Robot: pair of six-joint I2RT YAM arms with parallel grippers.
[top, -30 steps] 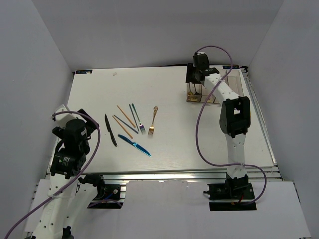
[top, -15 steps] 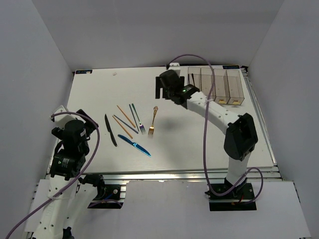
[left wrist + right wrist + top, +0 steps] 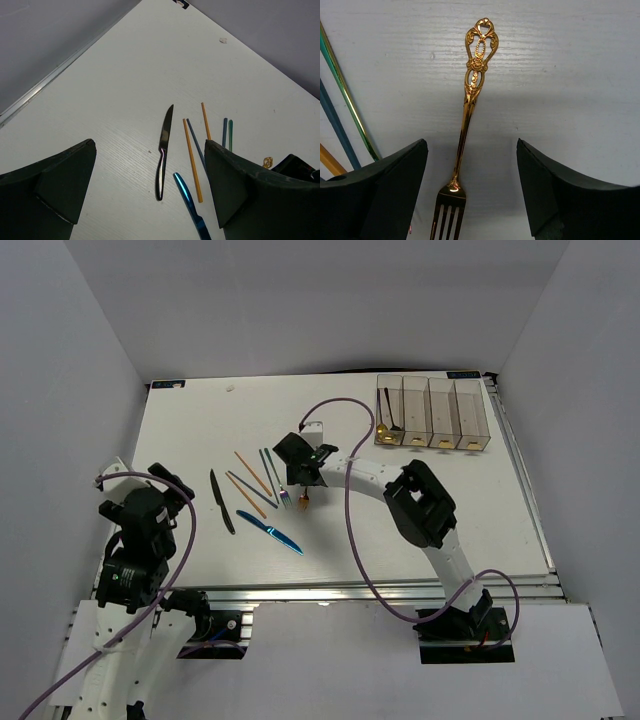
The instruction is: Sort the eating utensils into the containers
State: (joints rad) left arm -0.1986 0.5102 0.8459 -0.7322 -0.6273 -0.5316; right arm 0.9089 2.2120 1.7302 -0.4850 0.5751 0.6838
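**Our right arm is back from the bins and now waits over the gold fork.**

A second ago our right gripper (image 3: 300,485) was over the containers (image 3: 454,412) in the far right corner. It has swung back and now hangs low over the gold fork (image 3: 470,95). Its two fingers are spread wide, one on each side of the thin handle, touching nothing. The fork lies flat on the table (image 3: 420,510), beside the chopsticks (image 3: 252,473). A dark utensil (image 3: 388,412) sits in the leftmost bin, so we think one drop is done and the fork comes next. Our left gripper (image 3: 150,200) has stayed put, wide open and empty, near the black knife (image 3: 163,150). The blue knife (image 3: 270,533) waits too.
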